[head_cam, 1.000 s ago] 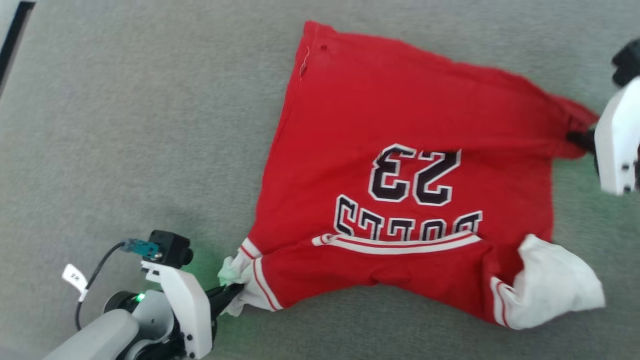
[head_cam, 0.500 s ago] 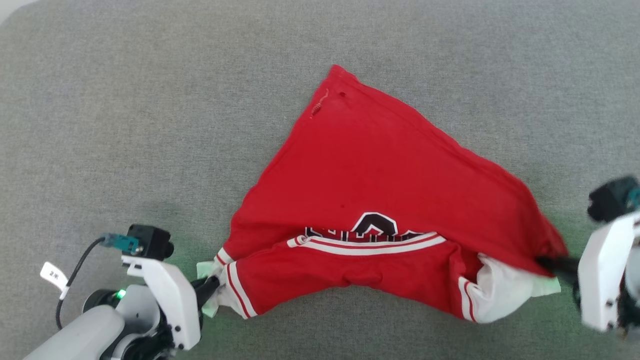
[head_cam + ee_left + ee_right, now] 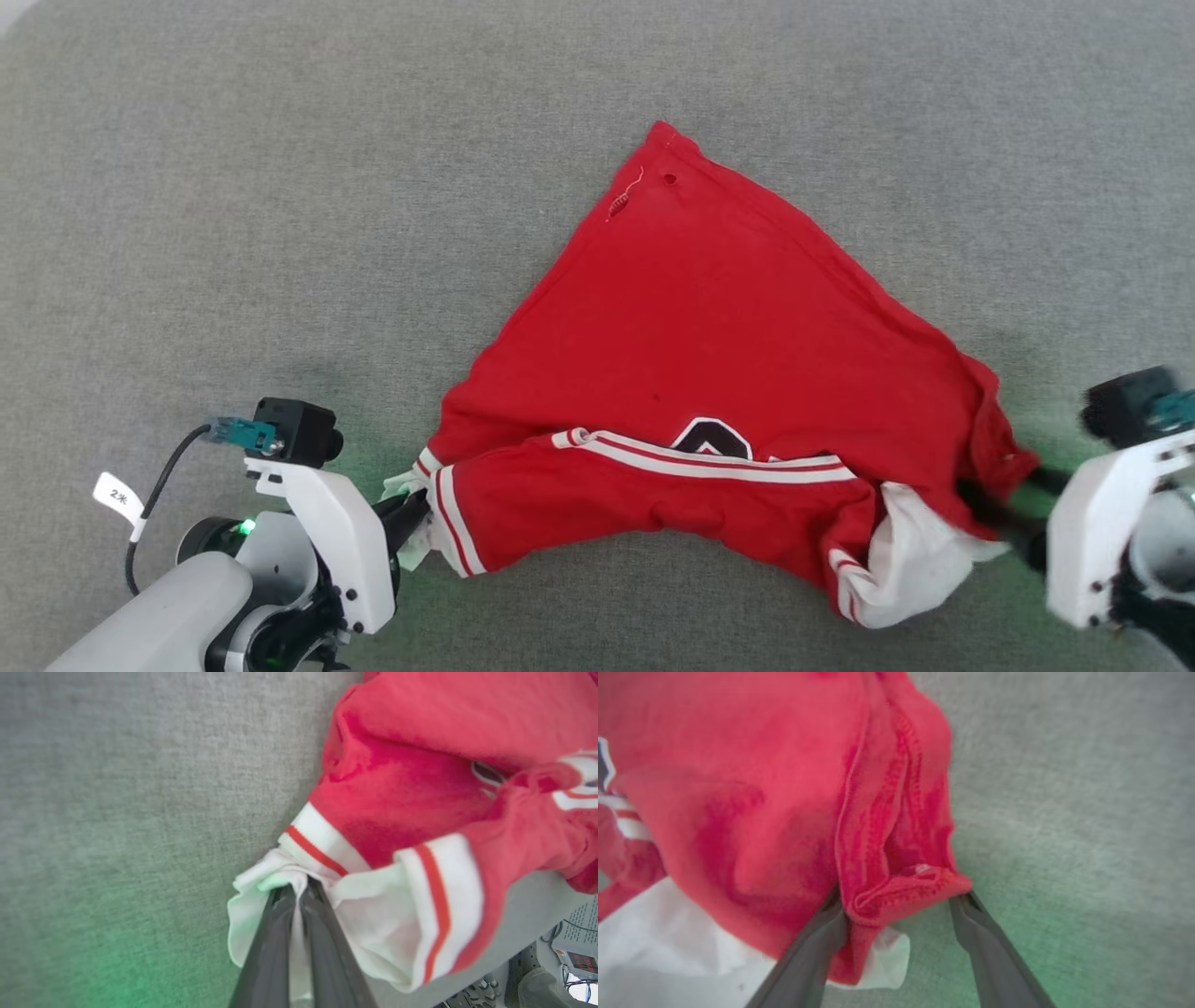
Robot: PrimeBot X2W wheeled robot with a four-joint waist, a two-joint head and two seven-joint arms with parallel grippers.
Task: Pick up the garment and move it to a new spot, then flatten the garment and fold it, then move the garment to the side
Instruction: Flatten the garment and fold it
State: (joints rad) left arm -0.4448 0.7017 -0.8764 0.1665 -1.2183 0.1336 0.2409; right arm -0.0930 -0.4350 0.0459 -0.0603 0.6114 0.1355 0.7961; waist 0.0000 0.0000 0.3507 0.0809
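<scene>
Your right pincer (image 3: 900,903), shut a second ago, now gapes wide around the garment's (image 3: 709,327) folded-over hem corner (image 3: 920,889), while your left pincer (image 3: 299,887) stays clamped on the white sleeve (image 3: 369,914); the fold looks laid.

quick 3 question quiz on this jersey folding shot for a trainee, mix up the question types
1. True or false: the left gripper is shut on a white sleeve end of the garment.
2. Pick one. In the right wrist view, the right gripper has its jaws: A) spread apart, with a red folded edge between them; B) pinched tight on a white sleeve; C) closed on nothing.
3. Short answer: what colour is the surface the garment lies on?

Key: 1 true; 2 A; 3 grey.
</scene>
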